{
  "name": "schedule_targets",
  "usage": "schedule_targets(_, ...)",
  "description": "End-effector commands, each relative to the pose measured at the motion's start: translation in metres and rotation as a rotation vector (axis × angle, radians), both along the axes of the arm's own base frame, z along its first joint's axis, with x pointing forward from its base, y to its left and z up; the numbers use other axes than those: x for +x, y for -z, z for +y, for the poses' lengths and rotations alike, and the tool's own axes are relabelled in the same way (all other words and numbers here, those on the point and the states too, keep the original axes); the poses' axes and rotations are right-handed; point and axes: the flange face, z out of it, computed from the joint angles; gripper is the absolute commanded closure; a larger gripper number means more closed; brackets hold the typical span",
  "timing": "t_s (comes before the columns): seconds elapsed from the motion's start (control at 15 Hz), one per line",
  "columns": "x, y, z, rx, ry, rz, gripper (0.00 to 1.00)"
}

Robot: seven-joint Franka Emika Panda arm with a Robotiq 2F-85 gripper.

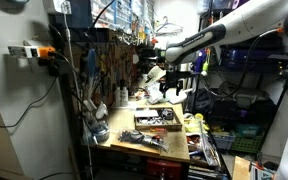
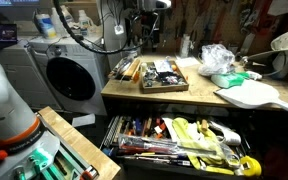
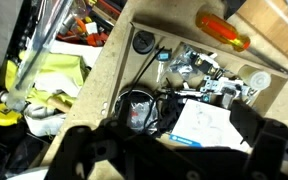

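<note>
Tool tray point(image 2: 134, 87) flat on the wooden surface point(image 2: 202, 97), near its front edge and above an open drawer point(image 2: 108, 138) crammed with hand tools. Shows in both exterior views and fills much of the wrist view, wooden wall point(image 3: 119, 70) included. Has an orange-handled screwdriver point(image 3: 224, 30) outside it along one side, and carries a coiled black cable point(image 3: 136, 110), a white sheet of paper point(image 3: 209, 125) and a tangle of small metal parts point(image 3: 199, 68). Gripper point(image 1: 169, 90) above the tray and clear of it, touching nothing, at the end of the white arm point(image 1: 234, 30). Seen from the wrist, dark fingers point(image 3: 84, 150) spread wide apart, with nothing held between them. Farther along the surface, apart from the tray, a crumpled clear plastic bag point(image 2: 219, 58) and a white dustpan point(image 2: 249, 95). Next to the bench, a washing machine point(image 2: 69, 78). Inside the drawer, yellow gloves point(image 2: 199, 132) among the tools.
</note>
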Motion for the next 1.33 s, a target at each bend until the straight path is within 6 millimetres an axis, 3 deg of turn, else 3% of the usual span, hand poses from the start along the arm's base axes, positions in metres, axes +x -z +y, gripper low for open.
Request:
schedule_targets(0.0, -0.035, -0.042, 0.007, 0.025, -0.199, -0.036, 0.00)
schedule_targets(0.33, -0.087, -0.094, 0.015, 0.117, -0.295, 0.025, 0.00)
schedule_targets(0.6, -0.114, -0.118, 0.016, 0.146, -0.278, 0.054, 0.00)
schedule_targets(0.67, -0.098, -0.117, 0.017, 0.119, -0.278, 0.050, 0.00)
schedule_targets(1.27, -0.096, -0.118, 0.018, 0.119, -0.279, 0.052, 0.00)
